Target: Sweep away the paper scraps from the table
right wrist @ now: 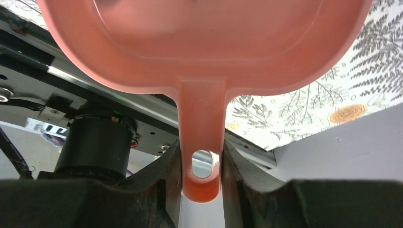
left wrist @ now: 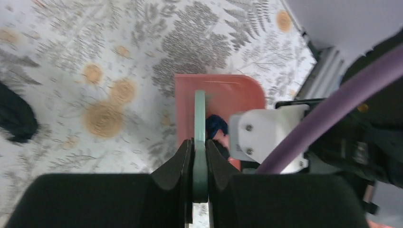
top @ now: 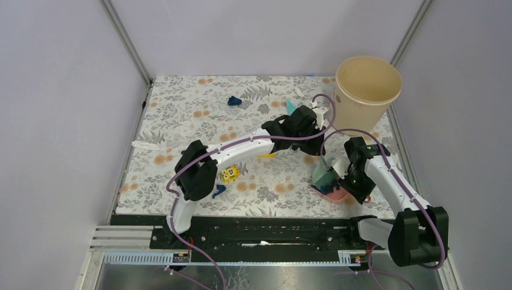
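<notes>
Presently, at the left edge of the table (top: 181,130), a white paper strip (top: 147,146) is seen lying flat. Further in, close to the near edge, a navy wad (top: 218,190) is found just beside the left arm's elbow, with a small yellow toy block (top: 229,174) just behind it. A second navy wad (top: 234,101) is seen toward the far edge, well apart from the first. Near the middle, a yellow curved piece (top: 268,155) is partly covered by the left arm, and a small teal piece (top: 291,107) shows just beyond that arm's wrist; whether it is loose paper cannot be told. The left gripper (left wrist: 199,156) is clamped on a thin teal brush (left wrist: 199,114), which is held edge-on between the fingers and above the pink dustpan (left wrist: 237,95). Inside the pan, a third navy wad (left wrist: 216,124) is seen just right of the brush. The pan is placed toward the table's right side, nearer the near edge; whether it touches the cloth cannot be told. Its handle is pinched by the right gripper (right wrist: 202,166), the jaws being pressed against both sides of it. In the far right corner, a beige bucket (top: 367,90) is stood upright.
</notes>
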Robot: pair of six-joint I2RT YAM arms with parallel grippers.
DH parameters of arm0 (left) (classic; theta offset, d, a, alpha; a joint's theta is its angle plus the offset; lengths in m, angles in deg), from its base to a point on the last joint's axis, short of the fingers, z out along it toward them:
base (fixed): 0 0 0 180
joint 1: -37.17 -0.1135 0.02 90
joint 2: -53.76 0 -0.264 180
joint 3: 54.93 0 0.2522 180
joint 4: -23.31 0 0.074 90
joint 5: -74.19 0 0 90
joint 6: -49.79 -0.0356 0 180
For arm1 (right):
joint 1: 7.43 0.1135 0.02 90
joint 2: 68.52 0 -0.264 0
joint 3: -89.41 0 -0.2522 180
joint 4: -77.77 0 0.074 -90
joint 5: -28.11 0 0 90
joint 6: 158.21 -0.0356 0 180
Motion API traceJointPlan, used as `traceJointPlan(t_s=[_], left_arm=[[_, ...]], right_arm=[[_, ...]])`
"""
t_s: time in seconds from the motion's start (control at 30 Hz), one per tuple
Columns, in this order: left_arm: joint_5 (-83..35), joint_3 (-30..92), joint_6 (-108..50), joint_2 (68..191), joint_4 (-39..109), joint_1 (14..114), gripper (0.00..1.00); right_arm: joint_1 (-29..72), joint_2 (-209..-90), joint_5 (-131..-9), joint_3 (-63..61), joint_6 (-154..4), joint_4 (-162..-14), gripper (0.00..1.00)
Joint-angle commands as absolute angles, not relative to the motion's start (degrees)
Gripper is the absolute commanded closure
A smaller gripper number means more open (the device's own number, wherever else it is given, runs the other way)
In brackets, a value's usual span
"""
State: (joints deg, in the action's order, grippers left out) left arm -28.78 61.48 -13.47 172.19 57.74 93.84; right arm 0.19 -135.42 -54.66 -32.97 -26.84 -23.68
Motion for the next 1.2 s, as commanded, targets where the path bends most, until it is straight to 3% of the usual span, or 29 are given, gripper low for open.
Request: traceJointPlan(t_s=[0.0, 0.33, 0.8, 0.93, 1.17], left_arm=[[-38.38, 57.36, -5.86, 165.91, 49.65, 94.28, 1.0], [-27.04, 48.29, -1.91, 155.76, 42.82, 92.01, 1.0], [-4.54, 53.59, -15.46, 152.71, 58.89, 90.99, 1.0], [-5.27, 45.67, -12.94, 145.31, 60.37, 91.03, 1.0], [-21.2, 25.31, -10.84, 125.84, 48.35, 92.45, 1.0]], right_arm=[[-0.06, -134.78, -59.84, -32.46, -26.85, -25.3, 1.0], [-0.1, -130.39, -65.98, -33.74, -26.02, -28.79, 1.0], [-0.05, -128.81, -68.09, -34.58, -23.72, -28.88, 1.0], [-0.06, -126.51, -65.14, -34.21, -23.34, -28.65, 1.0], [-0.06, -130.81, -67.09, -32.13, -29.16, -31.51, 1.0]])
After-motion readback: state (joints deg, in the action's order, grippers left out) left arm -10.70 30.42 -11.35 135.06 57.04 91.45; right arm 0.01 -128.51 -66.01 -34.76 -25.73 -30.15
